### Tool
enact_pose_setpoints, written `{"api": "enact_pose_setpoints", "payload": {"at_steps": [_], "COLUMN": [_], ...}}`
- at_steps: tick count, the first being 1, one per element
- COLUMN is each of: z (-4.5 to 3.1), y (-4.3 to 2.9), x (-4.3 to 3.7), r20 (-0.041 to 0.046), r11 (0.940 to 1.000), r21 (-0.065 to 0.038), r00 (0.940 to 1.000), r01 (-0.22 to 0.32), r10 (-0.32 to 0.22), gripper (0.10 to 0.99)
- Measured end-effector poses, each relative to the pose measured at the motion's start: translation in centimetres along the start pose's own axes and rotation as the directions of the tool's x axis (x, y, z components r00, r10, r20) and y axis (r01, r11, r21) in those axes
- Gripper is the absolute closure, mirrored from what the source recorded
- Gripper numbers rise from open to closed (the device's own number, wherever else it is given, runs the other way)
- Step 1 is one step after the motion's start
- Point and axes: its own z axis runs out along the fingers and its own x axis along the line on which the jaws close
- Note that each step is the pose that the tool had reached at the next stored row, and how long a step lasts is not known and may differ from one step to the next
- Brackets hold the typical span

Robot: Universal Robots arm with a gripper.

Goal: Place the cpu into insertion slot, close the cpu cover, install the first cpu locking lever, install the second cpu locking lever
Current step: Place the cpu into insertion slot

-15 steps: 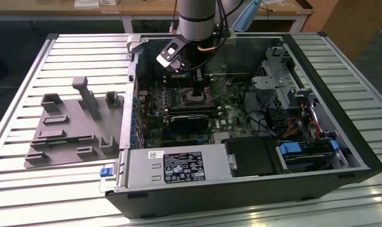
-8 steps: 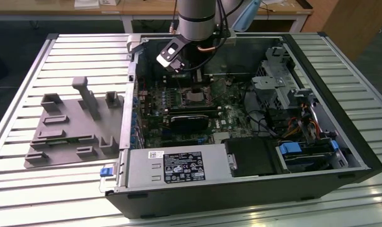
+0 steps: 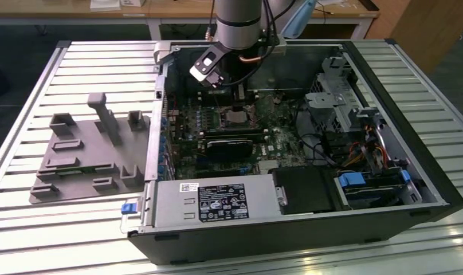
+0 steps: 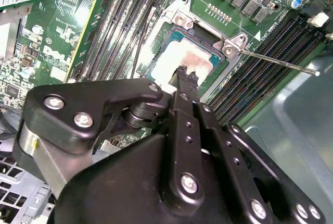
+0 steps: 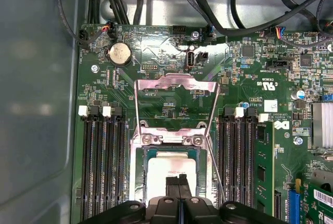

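Note:
The cpu (image 5: 165,168), a flat silver-grey square, lies in the insertion slot (image 5: 136,182) on the green board; it is also visible from above (image 4: 179,60) and as a pale square (image 3: 236,117) inside the open computer case. My gripper (image 5: 178,182) hangs right over the chip's edge with its two black fingers (image 4: 180,78) pressed together and nothing between them. The cpu cover (image 5: 174,81), a thin silvery frame, is swung back open beyond the socket. One thin locking lever (image 4: 276,60) sticks out sideways, unlatched.
Long black memory slots (image 5: 101,166) flank the socket, one holding a module (image 5: 261,166). A coin battery (image 5: 119,53) and cables (image 5: 208,10) lie past the cover. A grey fixture (image 3: 86,154) sits at the exterior view's left, a power supply (image 3: 208,200) in front.

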Motion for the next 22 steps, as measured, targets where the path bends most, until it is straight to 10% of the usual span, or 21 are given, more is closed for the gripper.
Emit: {"api": "enact_pose_setpoints", "payload": {"at_steps": [22], "z": [-3.17], "y": [0.2], "x": [-0.05], "r20": [-0.0004], "r11": [1.0], "r21": [0.0], "r00": [1.0], "r01": [0.0], "r10": [0.0], "gripper": [0.984]}}
